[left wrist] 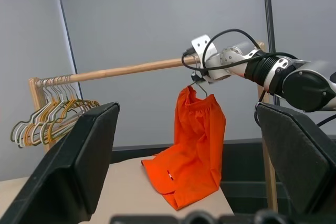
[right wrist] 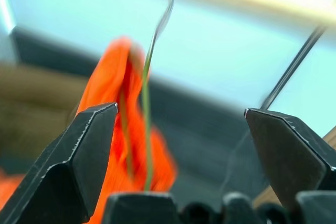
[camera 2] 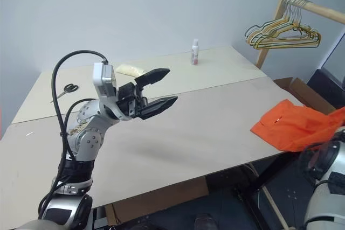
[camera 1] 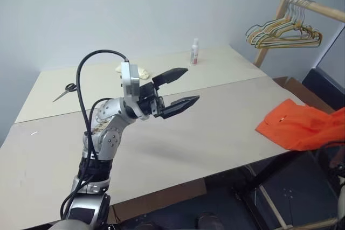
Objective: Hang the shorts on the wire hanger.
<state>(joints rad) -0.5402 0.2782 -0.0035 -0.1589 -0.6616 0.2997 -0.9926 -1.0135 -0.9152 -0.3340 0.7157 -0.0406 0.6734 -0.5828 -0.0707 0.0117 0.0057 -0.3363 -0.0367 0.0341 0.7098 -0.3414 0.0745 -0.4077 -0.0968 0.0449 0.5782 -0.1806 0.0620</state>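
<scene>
The orange shorts hang on the wire hanger, whose hook sits over the wooden rod. Their lower part lies on the table's right corner. My right gripper is up at the rod beside the hook and is open. The thin hanger wire runs between its fingers without touching them, with orange fabric behind. My left gripper is held above the middle of the table, open and empty, pointing toward the shorts.
A bunch of coloured hangers hangs at the rod's far end. On the far side of the table are a small bottle, a pale cloth and scissors. A cardboard box sits beyond the right edge.
</scene>
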